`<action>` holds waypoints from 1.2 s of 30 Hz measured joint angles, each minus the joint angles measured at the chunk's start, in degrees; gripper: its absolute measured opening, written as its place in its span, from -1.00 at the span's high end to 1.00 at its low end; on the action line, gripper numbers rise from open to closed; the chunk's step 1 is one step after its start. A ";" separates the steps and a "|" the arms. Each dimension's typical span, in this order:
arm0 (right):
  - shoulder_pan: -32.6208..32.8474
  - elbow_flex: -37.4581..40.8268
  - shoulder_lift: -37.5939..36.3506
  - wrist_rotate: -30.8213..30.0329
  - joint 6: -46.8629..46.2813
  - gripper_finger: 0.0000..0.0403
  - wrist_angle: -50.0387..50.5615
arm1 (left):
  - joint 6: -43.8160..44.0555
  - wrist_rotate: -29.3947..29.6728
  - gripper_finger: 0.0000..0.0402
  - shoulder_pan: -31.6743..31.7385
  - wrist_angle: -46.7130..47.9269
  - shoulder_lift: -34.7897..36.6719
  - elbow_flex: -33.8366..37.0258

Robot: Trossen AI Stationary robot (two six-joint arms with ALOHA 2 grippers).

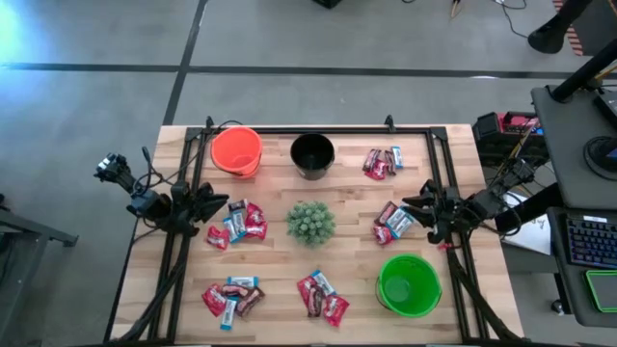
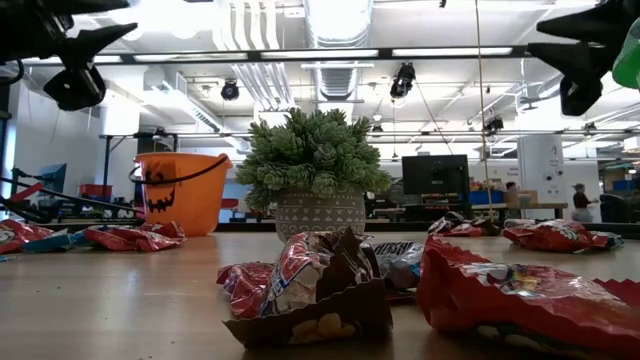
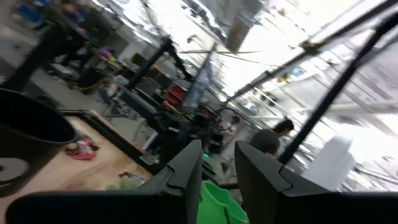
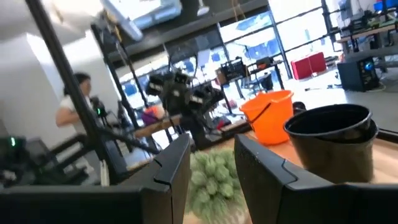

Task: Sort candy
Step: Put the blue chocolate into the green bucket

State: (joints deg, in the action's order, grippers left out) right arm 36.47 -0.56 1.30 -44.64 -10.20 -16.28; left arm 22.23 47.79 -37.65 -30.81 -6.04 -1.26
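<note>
Several piles of red, light blue and dark brown wrapped candy lie flat on the wooden table: at the far right (image 1: 382,162), left of centre (image 1: 238,222), right of centre (image 1: 393,222), near left (image 1: 231,297) and near centre (image 1: 322,297). In the low view the nearest pile (image 2: 330,285) lies in front. My left gripper (image 1: 220,204) (image 3: 217,155) hovers mostly shut and empty above the table's left side, beside the left-of-centre pile. My right gripper (image 1: 413,209) (image 4: 211,149) hovers open and empty at the right, beside the right-of-centre pile. Both are high above the table in the low view.
An orange bucket (image 1: 236,151) and a black bucket (image 1: 312,155) stand at the far edge, a green bucket (image 1: 409,283) at the near right. A spiky green plant ball in a pot (image 1: 310,223) stands at the centre. People show in the room beyond.
</note>
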 joint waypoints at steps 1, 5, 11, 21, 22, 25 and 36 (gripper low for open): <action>0.00 0.00 0.00 -1.31 -0.28 0.42 -0.42 | -0.03 0.77 0.61 0.00 -0.02 0.00 0.00; -0.01 0.00 -0.02 -8.29 -0.27 0.42 -2.67 | -0.87 0.91 0.61 0.02 -0.01 0.00 0.00; -0.02 -1.77 0.26 -8.93 -2.66 0.39 -2.04 | -2.36 0.95 0.53 0.02 0.00 0.00 -0.06; -0.02 -7.62 0.39 -7.89 0.24 -0.08 -1.69 | -13.53 2.71 0.24 0.02 -0.04 -0.41 -5.74; -0.02 -8.21 0.39 -7.89 0.80 -0.11 -1.67 | -14.37 2.69 0.23 0.02 0.00 -0.54 -6.51; -0.02 -10.09 0.43 -8.23 1.02 -0.14 -1.73 | -15.56 2.72 0.22 0.00 0.16 -1.17 -9.16; -0.02 -21.19 9.62 -13.90 5.40 -0.15 -1.62 | -18.54 7.61 0.32 0.00 18.04 -10.68 -24.15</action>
State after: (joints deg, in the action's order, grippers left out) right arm 36.45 -21.74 10.92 -58.54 -4.80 -17.89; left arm 3.68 55.40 -37.65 -12.77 -16.73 -25.41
